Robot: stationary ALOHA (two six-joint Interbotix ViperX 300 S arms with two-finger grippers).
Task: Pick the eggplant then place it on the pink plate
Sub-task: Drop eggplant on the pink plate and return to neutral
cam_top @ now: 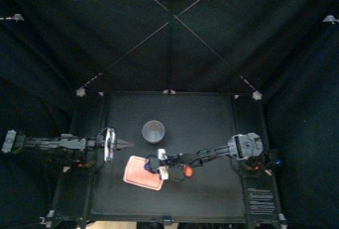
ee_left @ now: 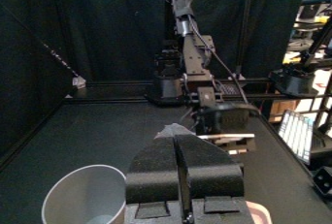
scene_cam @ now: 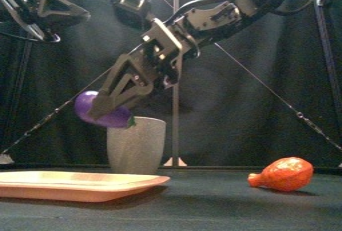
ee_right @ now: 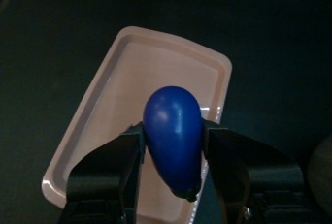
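Observation:
My right gripper (ee_right: 176, 139) is shut on the eggplant (ee_right: 174, 134), a smooth purple toy that looks blue in the right wrist view. It hangs above the pink plate (ee_right: 130, 92), a flat tray lying at the table's front left (cam_top: 138, 173). In the front view the eggplant (scene_cam: 99, 109) is held in the air, well above the tray (scene_cam: 80, 185). The right arm reaches in from the right past the middle, its gripper (cam_top: 161, 163) over the tray's right edge. My left gripper (cam_top: 117, 145) rests at the left, its jaws shut together (ee_left: 184, 148) on nothing.
A tall grey speckled cup (cam_top: 154, 130) stands behind the tray, also seen in the front view (scene_cam: 136, 145) and close to the left gripper (ee_left: 81, 197). A red-orange toy (scene_cam: 283, 174) lies on the table right of the tray (cam_top: 189, 171).

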